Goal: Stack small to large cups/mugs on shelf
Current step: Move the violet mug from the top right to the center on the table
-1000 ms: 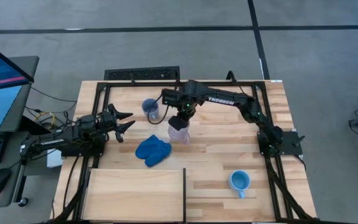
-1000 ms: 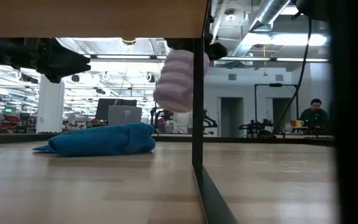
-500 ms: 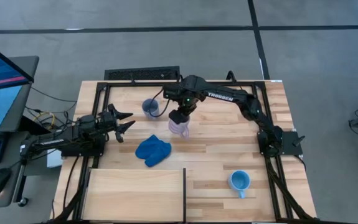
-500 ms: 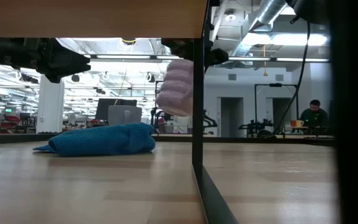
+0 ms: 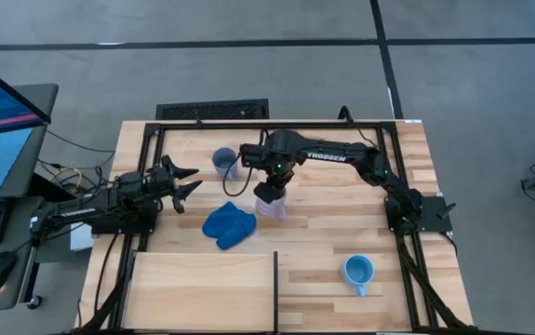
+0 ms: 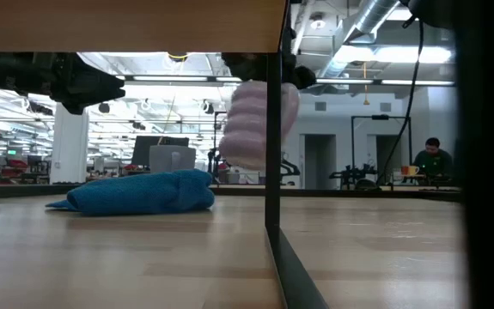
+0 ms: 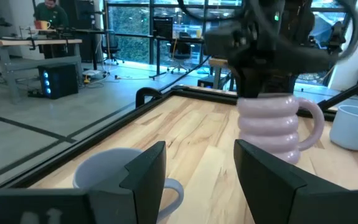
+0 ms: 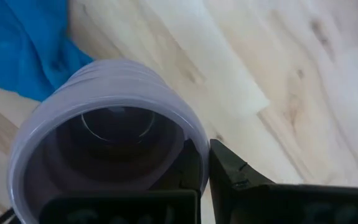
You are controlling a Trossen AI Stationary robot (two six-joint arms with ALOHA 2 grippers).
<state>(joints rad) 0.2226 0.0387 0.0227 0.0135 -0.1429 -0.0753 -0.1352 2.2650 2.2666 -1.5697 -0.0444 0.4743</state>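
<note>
**Lilac mug held upright above the table centre**

The right gripper pinches the rim of the pale lilac mug, one finger inside the mouth and one outside, as the right wrist view shows. The mug hangs clear of the striped plank tabletop, its long axis vertical and its mouth facing up; in the left wrist view its handle sticks out sideways toward the bright light blue mug. In the low view the ribbed body is partly crossed by the dark edge of the shelf.

The grey-blue mug stands upright near the far edge of the table, just beside the right arm's wrist. The bright light blue mug stands well apart, near the front right, its handle toward the front edge. The royal-blue cloth lies just beside the lifted mug, between it and the shelf, a pale panel at the front left with nothing on it.

The left gripper waits at the left side of the table, its fingers spread, pointing toward the grey-blue mug.
</note>
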